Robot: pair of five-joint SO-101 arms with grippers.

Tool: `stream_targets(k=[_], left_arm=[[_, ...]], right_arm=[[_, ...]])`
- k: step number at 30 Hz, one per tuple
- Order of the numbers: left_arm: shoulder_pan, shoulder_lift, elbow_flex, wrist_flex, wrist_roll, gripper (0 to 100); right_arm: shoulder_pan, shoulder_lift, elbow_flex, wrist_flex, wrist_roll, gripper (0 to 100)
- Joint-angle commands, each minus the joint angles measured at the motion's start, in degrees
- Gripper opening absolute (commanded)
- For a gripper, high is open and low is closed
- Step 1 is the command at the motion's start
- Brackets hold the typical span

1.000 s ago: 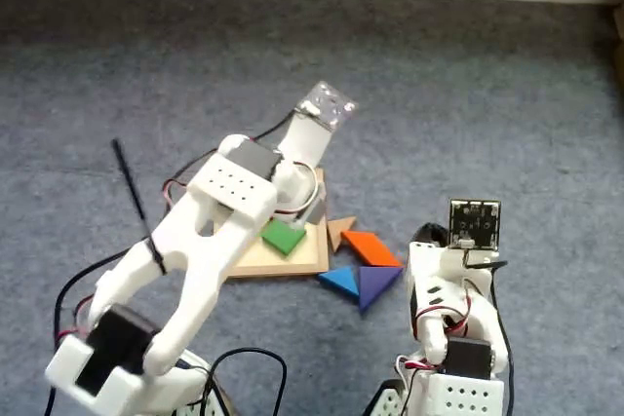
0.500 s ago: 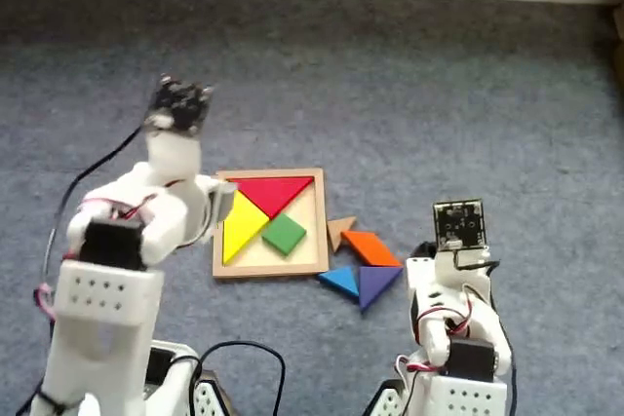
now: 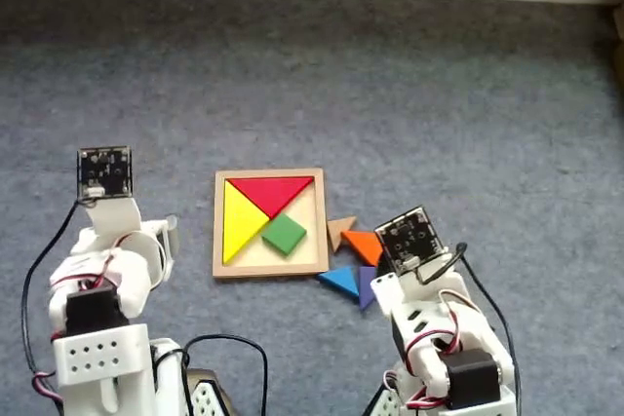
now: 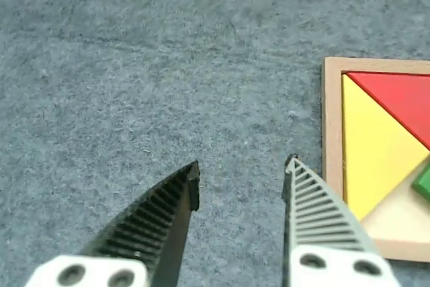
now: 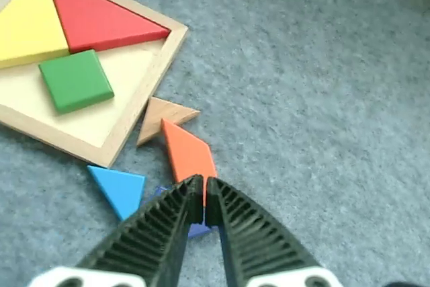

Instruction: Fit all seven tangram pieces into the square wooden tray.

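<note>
Tangram pieces are split between the tray and the surface. The square wooden tray (image 3: 219, 223) sits near the middle of the surface, toward its near edge. It holds the red triangle (image 3: 272, 192), the yellow triangle (image 3: 238, 221) and the green square (image 3: 284, 235). Just beside its right rim lie the tan triangle (image 3: 337, 232), orange parallelogram (image 3: 360, 244), blue triangle (image 3: 340, 281) and purple triangle (image 3: 367, 289).

The right claw (image 5: 203, 183) hangs over the near end of the orange parallelogram, its fingers drawn to a thin slit and gripping nothing. The left claw (image 4: 242, 165) is spread wide and empty over bare surface, beside the tray's left rim.

The step in hand looks like picking up the orange piece. The claw should open first, then come down straddling the parallelogram's two long edges. It should lift straight up, since the tan triangle sits against the piece's far corner and the purple one crowds its near end.

From the high view one can take in all four loose pieces and the free half of the tray together. The right wrist view adds the slit between the fingers and the closeness of orange to tan, which the arm's camera board partly covers from above. The left wrist view shows the yellow piece seated snug against the rim.
</note>
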Motion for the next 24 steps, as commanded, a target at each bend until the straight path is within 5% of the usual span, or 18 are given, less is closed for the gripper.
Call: stream_targets(k=[1,16,24], left_arm=[[-1.5,-3.9,6.7,-5.7,0.3,21],[-1.6,-7.6,12.6,-8.1,0.1,21],[-1.6,-7.3,13.0,-8.1,-3.2,21]], right_arm=[[-3.1,5.2,-3.3,0.2,0.7,5.3],[-18.2,41.9,-15.4,-0.7,0.6,21.4],[-22.1,55.2,-15.4,-10.9,0.5,22.8]])
